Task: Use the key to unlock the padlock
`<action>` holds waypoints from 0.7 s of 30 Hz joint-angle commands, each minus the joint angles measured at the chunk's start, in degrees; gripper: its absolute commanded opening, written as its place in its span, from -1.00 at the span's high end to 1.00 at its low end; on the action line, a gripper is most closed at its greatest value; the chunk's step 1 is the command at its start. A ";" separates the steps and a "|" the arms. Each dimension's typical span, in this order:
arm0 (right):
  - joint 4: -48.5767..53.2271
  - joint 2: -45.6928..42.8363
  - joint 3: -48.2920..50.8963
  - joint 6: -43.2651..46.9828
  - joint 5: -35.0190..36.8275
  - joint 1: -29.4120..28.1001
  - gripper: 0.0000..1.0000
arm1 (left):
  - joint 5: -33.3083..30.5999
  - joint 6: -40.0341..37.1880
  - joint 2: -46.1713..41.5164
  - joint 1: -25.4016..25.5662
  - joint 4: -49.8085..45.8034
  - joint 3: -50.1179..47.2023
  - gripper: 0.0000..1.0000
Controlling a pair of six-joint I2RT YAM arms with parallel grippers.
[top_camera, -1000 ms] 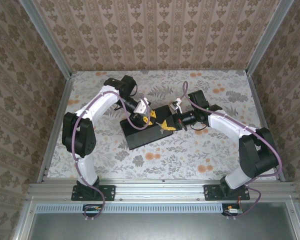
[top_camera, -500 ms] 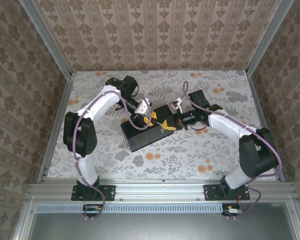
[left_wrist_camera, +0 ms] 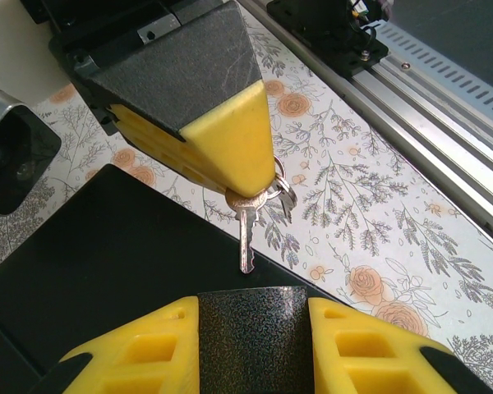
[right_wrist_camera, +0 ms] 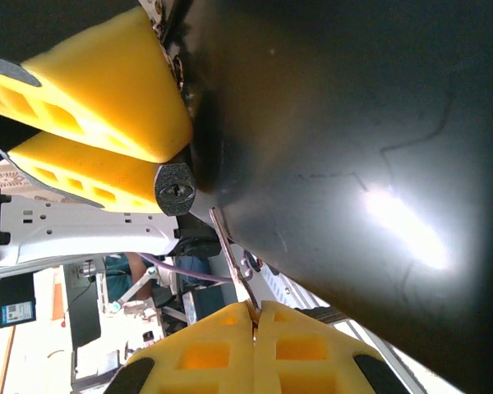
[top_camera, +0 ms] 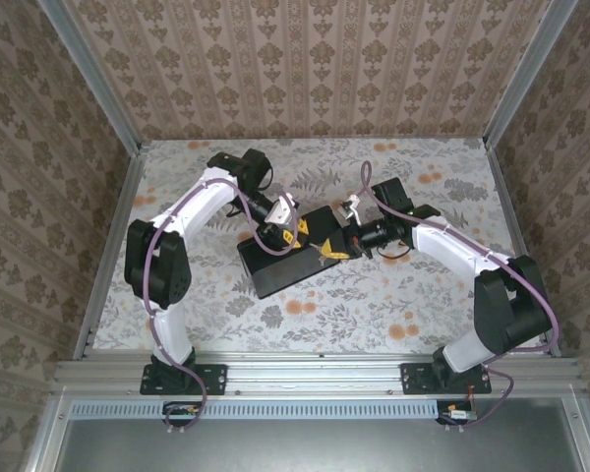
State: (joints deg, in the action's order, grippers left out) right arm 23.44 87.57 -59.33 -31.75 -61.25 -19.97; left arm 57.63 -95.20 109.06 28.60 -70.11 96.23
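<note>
Jaws of the right gripper [right_wrist_camera: 253,310] pinch the key [left_wrist_camera: 246,242]; the left gripper [left_wrist_camera: 253,345] clamps the padlock [right_wrist_camera: 168,176]. Insertion is in hand: next, the tip must meet the keyhole [right_wrist_camera: 178,190].

Key [left_wrist_camera: 246,242] is held beside padlock [right_wrist_camera: 174,189], above the box's [top_camera: 275,270] edge.

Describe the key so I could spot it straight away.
Find the black box on the flowered cloth. At its right end, the right claw pinches a thin metal key, pointing at the padlock in the left claw. Amid chunky yellow fingers, it is the one slim sliver, rings at its head.
</note>
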 commanded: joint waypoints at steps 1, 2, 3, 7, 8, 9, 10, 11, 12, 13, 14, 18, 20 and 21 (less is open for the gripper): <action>1.76 -1.66 -2.54 0.83 0.13 0.19 1.00 | -0.95 -1.53 1.86 0.40 -1.17 1.07 0.54; 1.51 -1.59 -2.72 0.66 0.04 0.16 1.00 | -0.93 -1.57 1.78 0.45 -1.10 1.15 0.54; 1.37 -1.53 -2.93 0.54 -0.09 0.14 1.00 | -1.00 -1.50 1.78 0.49 -1.16 1.20 0.54; 1.96 -1.21 -3.81 0.88 0.08 -0.08 1.00 | -1.11 -1.37 1.86 0.49 -1.26 1.38 0.54; 1.97 -1.10 -3.86 0.85 0.08 -0.23 1.00 | -1.11 -1.38 1.80 0.49 -1.25 1.34 0.54; 1.99 -1.03 -3.95 0.90 0.08 -0.33 1.00 | -1.20 -1.33 1.86 0.54 -1.21 1.42 0.54; 2.32 -0.91 -4.15 1.10 0.24 -0.47 1.00 | -1.05 -1.28 1.86 0.49 -1.18 1.41 0.54; 2.66 -0.77 -4.22 1.41 0.34 -0.49 1.00 | -1.03 -1.09 1.84 0.49 -0.99 1.34 0.54; 2.81 -0.71 -4.22 1.56 0.35 -0.56 1.00 | -1.02 -0.98 1.86 0.50 -0.79 1.44 0.54; 2.86 -0.65 -4.21 1.56 0.35 -0.56 1.00 | -0.94 -0.91 1.87 0.49 -0.80 1.43 0.54; 2.78 -0.60 -4.17 1.58 0.35 -0.51 1.00 | -0.89 -0.79 1.86 0.45 -0.71 1.44 0.54; 3.36 0.02 -4.38 2.27 0.52 -0.97 1.00 | -0.86 -0.86 1.70 0.47 -0.79 1.37 0.54; 3.63 0.39 -4.39 2.35 0.62 -1.09 1.00 | -0.99 -0.62 1.69 0.40 -0.62 1.30 0.54; 3.54 0.41 -4.41 2.37 0.61 -1.13 1.00 | -1.11 -0.55 1.69 0.41 -0.59 1.40 0.54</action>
State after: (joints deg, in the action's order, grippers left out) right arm 25.17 87.53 -61.93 -30.92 -61.19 -20.67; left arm 57.39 -95.20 109.45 28.86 -70.26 96.90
